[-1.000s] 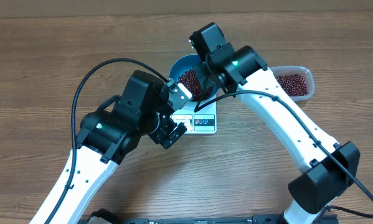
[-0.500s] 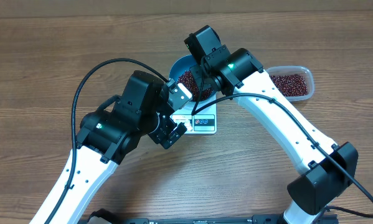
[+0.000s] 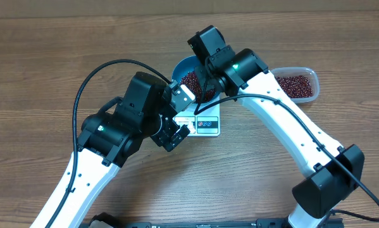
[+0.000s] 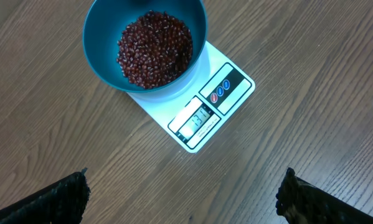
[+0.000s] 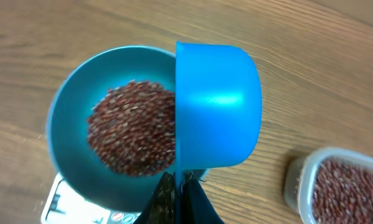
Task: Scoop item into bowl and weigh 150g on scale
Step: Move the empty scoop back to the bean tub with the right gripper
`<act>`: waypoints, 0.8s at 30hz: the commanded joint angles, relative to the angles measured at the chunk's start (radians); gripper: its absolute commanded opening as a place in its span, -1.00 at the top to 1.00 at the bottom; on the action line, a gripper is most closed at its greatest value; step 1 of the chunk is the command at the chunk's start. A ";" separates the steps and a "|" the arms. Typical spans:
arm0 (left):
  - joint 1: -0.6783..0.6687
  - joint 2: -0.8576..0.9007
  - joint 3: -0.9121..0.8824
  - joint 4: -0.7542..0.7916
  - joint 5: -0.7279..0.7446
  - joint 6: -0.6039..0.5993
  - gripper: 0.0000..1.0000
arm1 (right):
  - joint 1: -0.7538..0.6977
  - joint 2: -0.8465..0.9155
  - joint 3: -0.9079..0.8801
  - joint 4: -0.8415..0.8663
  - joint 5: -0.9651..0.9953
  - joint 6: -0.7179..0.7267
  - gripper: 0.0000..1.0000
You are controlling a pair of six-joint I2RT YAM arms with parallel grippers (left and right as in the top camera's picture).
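On the left, the left fingers (image 4: 49,199) stand wide apart with nothing between them. They hang above the bare wood of the table (image 4: 311,124), and in the overhead view they sit by the front left corner of the scale (image 4: 217,59).

The scale lies flat on the table toward the far edge, about halfway along it. Its display and three round buttons face the near edge. The display is lit with digits, but we cannot read them with certainty.

The bowl (image 4: 96,59) stands upright on the back part of the scale and overhangs its platform on the far side. The beans (image 4: 154,48) lie heaped inside the bowl, covering its floor and rising partway up the wall. The blue rim is bare all the way round.

To the right, the right fingers (image 5: 202,208) are closed on the handle of the blue scoop (image 5: 217,112). We see the scoop held above the bowl's right rim, tipped on its side with its mouth turned toward the beans. From the right wrist view only its smooth outer wall shows, so we cannot tell what is inside it.

Further right, a clear tub (image 5: 295,180) rests on the table near the far right corner, apart from the bowl, and it holds more beans.
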 commanded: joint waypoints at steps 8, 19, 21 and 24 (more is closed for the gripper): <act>0.007 -0.003 0.023 0.005 -0.003 0.018 -0.99 | -0.072 -0.051 0.035 -0.026 0.251 0.147 0.93; 0.007 -0.003 0.023 0.005 -0.003 0.018 -0.99 | -0.202 -0.055 0.035 -0.120 0.324 0.230 0.93; 0.007 -0.003 0.023 0.005 -0.003 0.018 -0.99 | -0.235 -0.055 0.035 -0.149 0.320 0.257 0.93; 0.007 -0.003 0.023 0.005 -0.003 0.018 -0.99 | -0.285 -0.055 0.033 -0.174 0.277 0.271 0.93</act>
